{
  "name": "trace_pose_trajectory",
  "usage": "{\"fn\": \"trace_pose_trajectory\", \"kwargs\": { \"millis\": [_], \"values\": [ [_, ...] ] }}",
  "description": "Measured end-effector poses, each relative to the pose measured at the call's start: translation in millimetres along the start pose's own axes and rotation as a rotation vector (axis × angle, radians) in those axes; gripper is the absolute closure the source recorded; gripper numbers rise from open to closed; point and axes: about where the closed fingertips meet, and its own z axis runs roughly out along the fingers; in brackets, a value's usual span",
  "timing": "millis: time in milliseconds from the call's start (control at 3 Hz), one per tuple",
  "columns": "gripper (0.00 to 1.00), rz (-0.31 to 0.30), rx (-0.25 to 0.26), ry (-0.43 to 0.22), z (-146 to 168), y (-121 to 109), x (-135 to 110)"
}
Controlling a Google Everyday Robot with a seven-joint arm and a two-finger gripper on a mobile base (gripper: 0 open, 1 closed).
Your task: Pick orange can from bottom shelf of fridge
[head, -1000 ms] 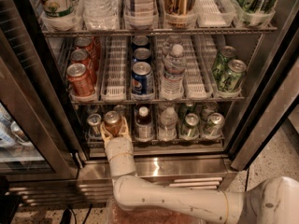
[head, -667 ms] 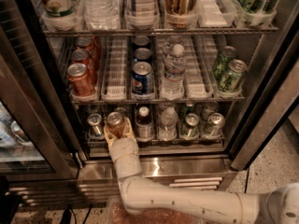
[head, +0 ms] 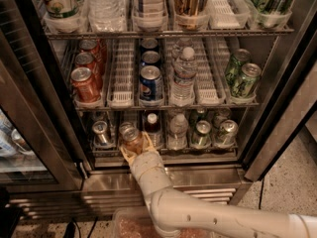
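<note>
Left side: dark door frame of the fridge (head: 277, 133), door standing open, camera looking down into the lower racks.

Bottom shelf (head: 198, 151), leftmost lane: a silver-grey can (head: 101, 132), upright, untouched.

Next lane right: the orange can (head: 132, 137) at the very front edge of the bottom shelf, silver top facing me and leaning slightly. The gripper (head: 135, 145) is right at it, reaching in from below over the steel base grille (head: 198, 180). Its pale fingers (head: 148, 143) sit one on each side of the can and press against its body; I read that as clamped on the can. The white arm (head: 198, 217) runs off to the lower right.

Just beside the can to the right: a dark bottle (head: 152, 125), then a clear water bottle (head: 177, 131), then two green cans (head: 202, 133), all upright in their lanes.

Rack above, left to right: red cans (head: 85, 83), a blue can (head: 150, 82), a water bottle, more green cans (head: 242, 78).
</note>
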Motion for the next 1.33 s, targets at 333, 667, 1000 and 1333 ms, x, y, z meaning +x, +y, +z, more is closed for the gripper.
{"fn": "trace_pose_trajectory", "kwargs": {
  "millis": [333,667,1000,1333],
  "values": [
    [1.0,-0.053,-0.041,0.09,-13.7,-39.9,5.5],
    [1.0,-0.119,-0.099,0.19,-14.9,-71.4,18.7],
    [1.0,-0.081,-0.152,0.228,-22.4,-65.9,29.3],
    [1.0,-0.08,-0.155,0.226,-22.2,-64.8,28.6]
  ]
}}
